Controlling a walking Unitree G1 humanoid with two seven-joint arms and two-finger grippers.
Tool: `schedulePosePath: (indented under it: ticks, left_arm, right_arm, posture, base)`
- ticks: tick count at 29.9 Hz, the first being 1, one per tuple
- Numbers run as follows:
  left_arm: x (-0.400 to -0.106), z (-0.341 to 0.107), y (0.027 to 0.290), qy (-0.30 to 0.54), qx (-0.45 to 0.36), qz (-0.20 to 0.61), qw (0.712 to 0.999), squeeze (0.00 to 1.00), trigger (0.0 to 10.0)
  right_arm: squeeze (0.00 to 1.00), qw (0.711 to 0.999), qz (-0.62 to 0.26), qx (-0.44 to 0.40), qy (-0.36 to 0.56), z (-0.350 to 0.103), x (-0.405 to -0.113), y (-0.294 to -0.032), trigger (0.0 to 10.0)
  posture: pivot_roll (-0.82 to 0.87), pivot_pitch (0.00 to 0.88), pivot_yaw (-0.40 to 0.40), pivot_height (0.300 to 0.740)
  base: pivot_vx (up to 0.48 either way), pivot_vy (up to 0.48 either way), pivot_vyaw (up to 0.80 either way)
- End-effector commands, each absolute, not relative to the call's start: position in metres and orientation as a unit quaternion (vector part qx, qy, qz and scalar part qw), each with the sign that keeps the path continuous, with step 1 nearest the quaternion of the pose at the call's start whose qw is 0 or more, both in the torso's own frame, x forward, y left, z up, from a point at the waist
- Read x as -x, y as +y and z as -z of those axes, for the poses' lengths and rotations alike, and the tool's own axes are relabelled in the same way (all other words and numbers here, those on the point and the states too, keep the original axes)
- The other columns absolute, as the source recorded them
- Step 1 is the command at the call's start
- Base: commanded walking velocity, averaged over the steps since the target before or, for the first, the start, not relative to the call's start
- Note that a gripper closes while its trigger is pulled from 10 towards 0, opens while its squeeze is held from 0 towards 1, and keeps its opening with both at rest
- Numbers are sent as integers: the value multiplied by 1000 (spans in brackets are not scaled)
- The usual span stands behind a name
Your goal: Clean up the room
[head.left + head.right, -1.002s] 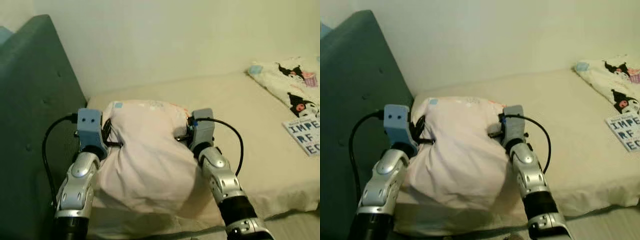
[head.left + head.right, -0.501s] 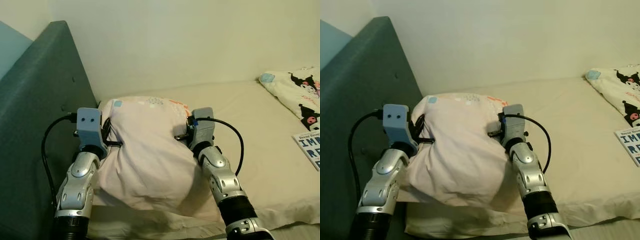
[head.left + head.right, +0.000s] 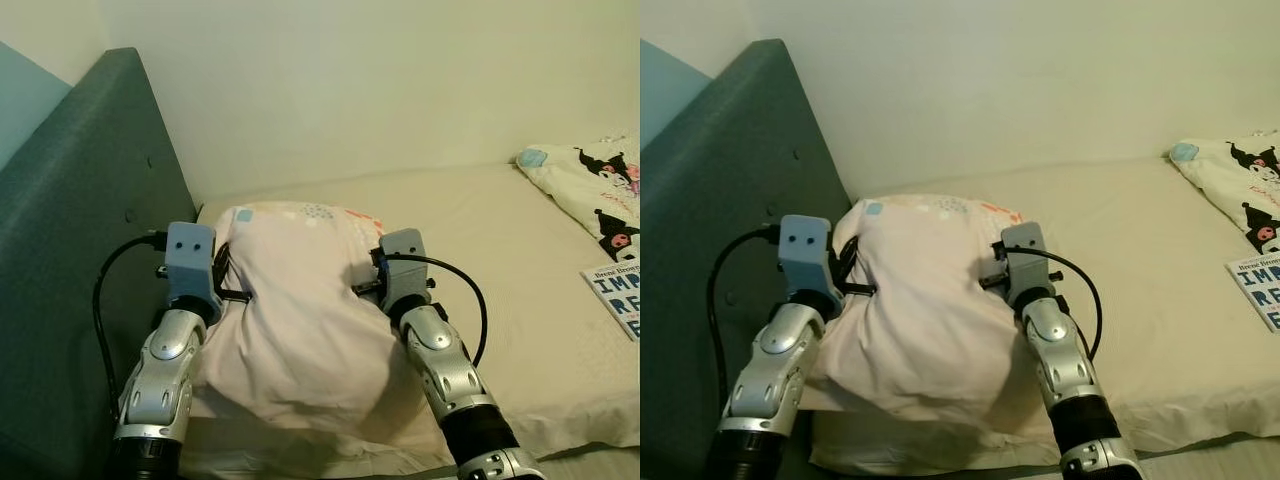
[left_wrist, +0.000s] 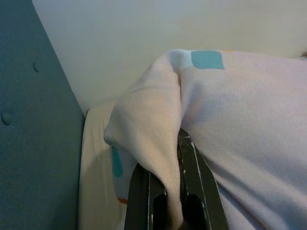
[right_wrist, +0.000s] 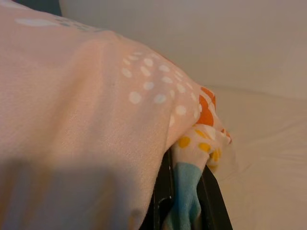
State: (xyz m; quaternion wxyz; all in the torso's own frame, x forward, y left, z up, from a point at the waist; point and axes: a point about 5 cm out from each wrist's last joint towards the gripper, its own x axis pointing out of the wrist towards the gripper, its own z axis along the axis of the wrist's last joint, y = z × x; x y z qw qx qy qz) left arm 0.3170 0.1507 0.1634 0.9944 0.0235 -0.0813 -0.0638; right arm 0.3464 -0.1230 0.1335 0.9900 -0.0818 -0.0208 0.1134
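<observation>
A pale pink pillow (image 3: 295, 310) with small coloured patches hangs between my two arms over the head end of the bed (image 3: 490, 230). My left gripper (image 3: 232, 292) is shut on a fold of the pillow's left edge; in the left wrist view the cloth (image 4: 158, 143) is pinched between the black fingers (image 4: 192, 191). On the pillow's right edge my right gripper (image 3: 366, 284) is shut too, with the dotted orange and blue corner (image 5: 192, 158) caught between its fingers (image 5: 163, 191). The pillow's lower end droops toward the mattress front.
A teal padded headboard (image 3: 70, 230) rises at the left, close to my left arm. A pale wall (image 3: 380, 80) stands behind the bed. A cartoon-print blanket (image 3: 590, 185) and a printed paper (image 3: 615, 295) lie at the far right of the mattress.
The camera has shifted, bringing more of the headboard into view. Both arms still hold the pillow, which now sits a little closer to the headboard corner.
</observation>
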Motion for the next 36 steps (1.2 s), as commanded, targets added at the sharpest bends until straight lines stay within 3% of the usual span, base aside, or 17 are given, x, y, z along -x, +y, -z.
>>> schedulePosePath:
  ticks: [1,6,19,28,36]
  left_arm:
    - [-316,-166,145,-99,-37,79,991,0,10000]
    - [-316,-166,145,-101,-38,80,991,0,10000]
    - [-314,-168,145,-108,-32,83,990,0,10000]
    - [-312,-171,142,-121,-27,74,990,0,10000]
    - [-311,-169,140,-116,-21,78,990,0,10000]
  right_arm:
    - [0,986,-141,74,-53,-141,-345,-109,10000]
    - [0,986,-141,74,-55,-140,-344,-109,10000]
    - [0,986,-139,70,-55,-138,-344,-109,10000]
    - [0,987,-138,69,-54,-138,-344,-109,10000]
    - [0,987,-136,70,-53,-137,-344,-111,10000]
  posture:
    - [-38,54,49,740]
    - [-39,50,50,740]
    - [-36,50,54,740]
    - [-34,57,54,740]
    - [-31,72,55,740]
  base:
    - [0,0,0]
    - [0,0,0]
    - [0,435,0]
    - [0,-298,0]
    - [0,0,0]
